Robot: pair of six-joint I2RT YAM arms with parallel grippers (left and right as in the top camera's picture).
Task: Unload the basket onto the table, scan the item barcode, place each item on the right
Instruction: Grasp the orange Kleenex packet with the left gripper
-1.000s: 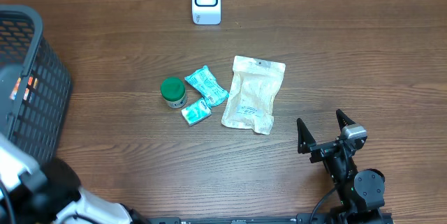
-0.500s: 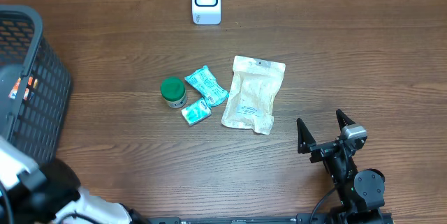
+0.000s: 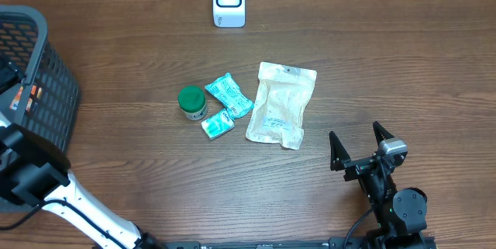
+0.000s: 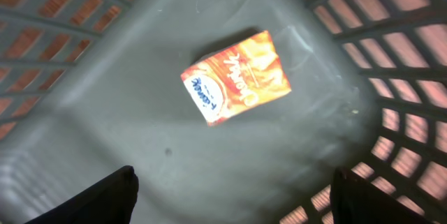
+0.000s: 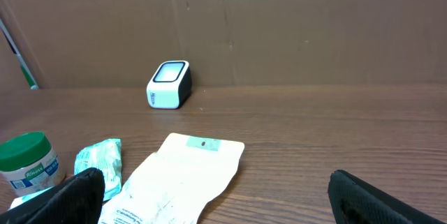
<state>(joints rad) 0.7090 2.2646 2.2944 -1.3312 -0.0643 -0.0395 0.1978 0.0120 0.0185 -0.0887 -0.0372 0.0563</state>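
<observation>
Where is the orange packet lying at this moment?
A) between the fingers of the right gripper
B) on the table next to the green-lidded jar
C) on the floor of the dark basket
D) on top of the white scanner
C: the left wrist view shows the orange packet lying flat on the floor of the basket, with lattice walls around it.

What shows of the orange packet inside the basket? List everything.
The orange packet is small and rectangular, seemingly printed card or foil. It has pale, blurred lettering across its orange face and a white end panel with blue writing. It looks closed and undamaged. It lies flat, turned diagonally with the white end toward the lower left, on the grey floor of the basket. Only that floor touches it; the lattice walls stand clear.
</observation>
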